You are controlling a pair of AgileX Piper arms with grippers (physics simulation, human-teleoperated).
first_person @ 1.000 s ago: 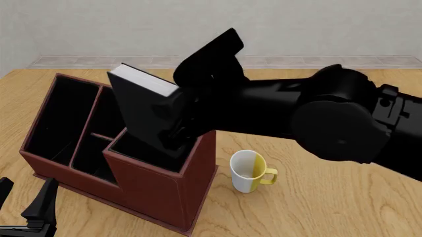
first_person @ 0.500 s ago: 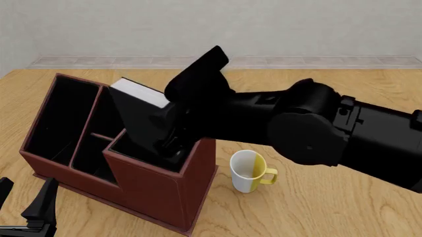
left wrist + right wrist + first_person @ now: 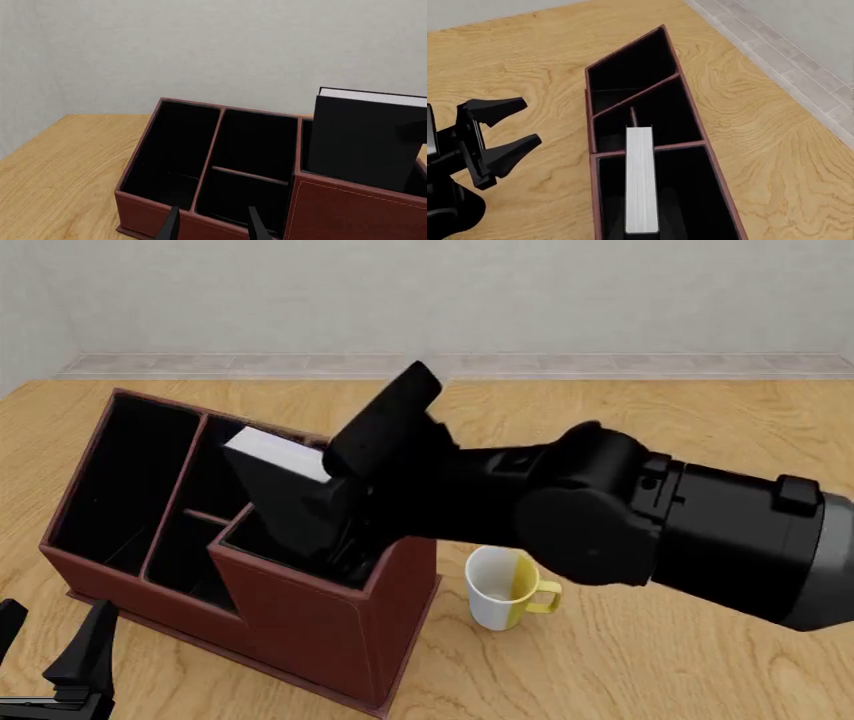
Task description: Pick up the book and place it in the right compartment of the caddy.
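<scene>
The dark red-brown caddy stands at the table's left. The book, dark-covered with white page edges, leans tilted with its lower end inside the right compartment. My right gripper is shut on the book's cover just above the compartment rim. In the right wrist view the book's page edge runs down into the right compartment; my left gripper's fingers show at the left there. The left wrist view has the book standing above the caddy's wall. My left gripper waits open, near the table's front left corner.
A white and yellow mug stands just right of the caddy, under my right arm. The caddy's long left slot and two small middle slots hold nothing. My left gripper shows open beside the caddy.
My right arm has lowered the book further into the right compartment over the last second. The left arm has not moved.
</scene>
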